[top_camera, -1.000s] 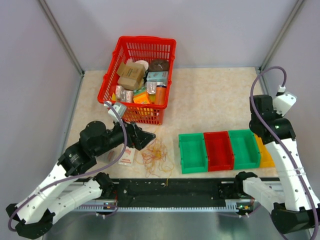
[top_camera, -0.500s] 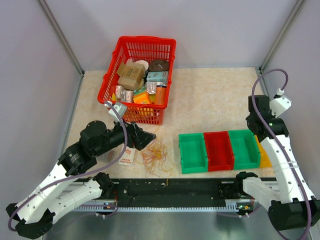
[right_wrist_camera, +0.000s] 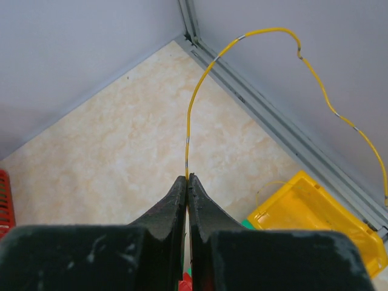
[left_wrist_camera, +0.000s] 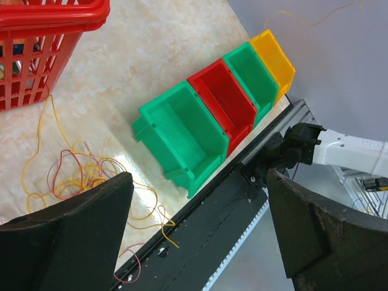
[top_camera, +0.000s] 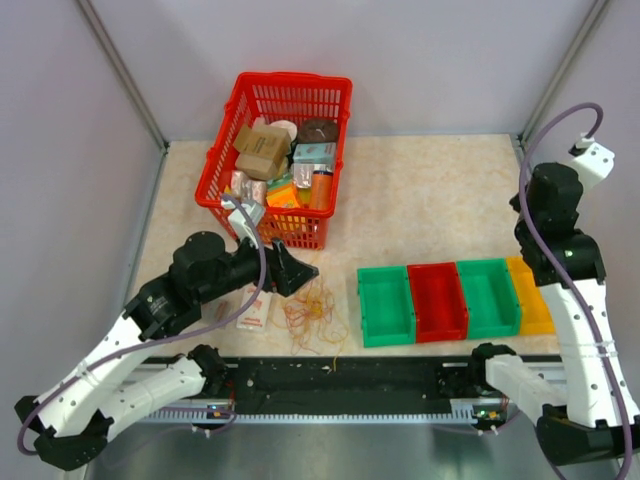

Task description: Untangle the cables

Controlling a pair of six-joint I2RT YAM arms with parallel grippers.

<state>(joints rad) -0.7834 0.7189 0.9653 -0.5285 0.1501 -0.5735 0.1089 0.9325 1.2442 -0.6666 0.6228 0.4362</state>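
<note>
The cables point(top_camera: 315, 315) are a loose tangle of thin yellow, orange and red loops on the table, just left of the green bin. They also show in the left wrist view point(left_wrist_camera: 79, 176), with strands trailing onto the black rail. My left gripper point(top_camera: 298, 270) is open and empty, just above and left of the tangle; its fingers point(left_wrist_camera: 73, 236) stand wide apart. My right gripper point(right_wrist_camera: 188, 177) is raised at the far right, shut on one thin yellow wire point(right_wrist_camera: 200, 85). That wire arcs up and away to the right. I cannot make it out in the top view.
A red basket point(top_camera: 335, 92) full of boxes stands at the back left. A row of bins runs right of the tangle: green point(top_camera: 385, 305), red point(top_camera: 437, 300), green point(top_camera: 488, 297), yellow point(top_camera: 530, 295). A small packet point(top_camera: 252, 312) lies left of the tangle. The black rail point(top_camera: 340, 385) edges the front.
My right arm has lifted and swung back toward the right wall with the yellow wire. My left gripper has shifted slightly right, toward the basket's corner.
</note>
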